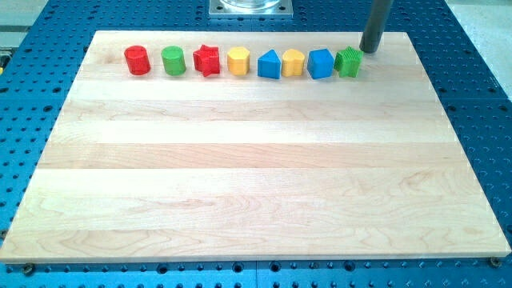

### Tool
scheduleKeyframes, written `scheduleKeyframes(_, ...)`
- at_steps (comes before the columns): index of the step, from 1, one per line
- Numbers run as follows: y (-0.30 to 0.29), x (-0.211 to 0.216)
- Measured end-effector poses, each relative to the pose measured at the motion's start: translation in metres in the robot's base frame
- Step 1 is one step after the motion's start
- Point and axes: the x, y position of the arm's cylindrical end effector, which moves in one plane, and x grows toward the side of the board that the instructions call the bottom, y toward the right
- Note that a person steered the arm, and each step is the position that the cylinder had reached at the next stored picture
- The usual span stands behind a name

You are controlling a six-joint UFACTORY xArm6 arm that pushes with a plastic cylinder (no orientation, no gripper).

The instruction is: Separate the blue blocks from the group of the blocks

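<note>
A row of blocks runs along the top of the wooden board [256, 160]. From the view's left: a red cylinder [137, 60], a green cylinder [173, 60], a red star [206, 60], a yellow hexagon [238, 61], a blue triangle [270, 65], a yellow pentagon-like block [294, 62], a blue cube [321, 63], a green star-like block [348, 62]. The blue triangle touches the yellow block beside it, and the blue cube sits close between that yellow block and the green one. My tip [370, 50] stands just up and right of the green star-like block.
The board lies on a blue perforated table [480, 80]. A metal mount [251, 8] shows at the view's top centre, beyond the board's top edge.
</note>
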Motion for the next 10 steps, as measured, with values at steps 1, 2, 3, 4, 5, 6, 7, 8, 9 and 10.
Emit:
scheduleKeyframes(1, -0.043, 0.01)
scheduleKeyframes(2, -0.091, 0.041)
scheduleKeyframes(3, -0.105, 0.066)
scheduleKeyframes(4, -0.105, 0.06)
scheduleKeyframes(5, -0.106, 0.07)
scheduleKeyframes(6, -0.106, 0.09)
scheduleKeyframes(7, -0.102, 0.077)
scheduleKeyframes(8, -0.102, 0.08)
scheduleKeyframes(9, -0.102, 0.116)
scheduleKeyframes(10, -0.102, 0.116)
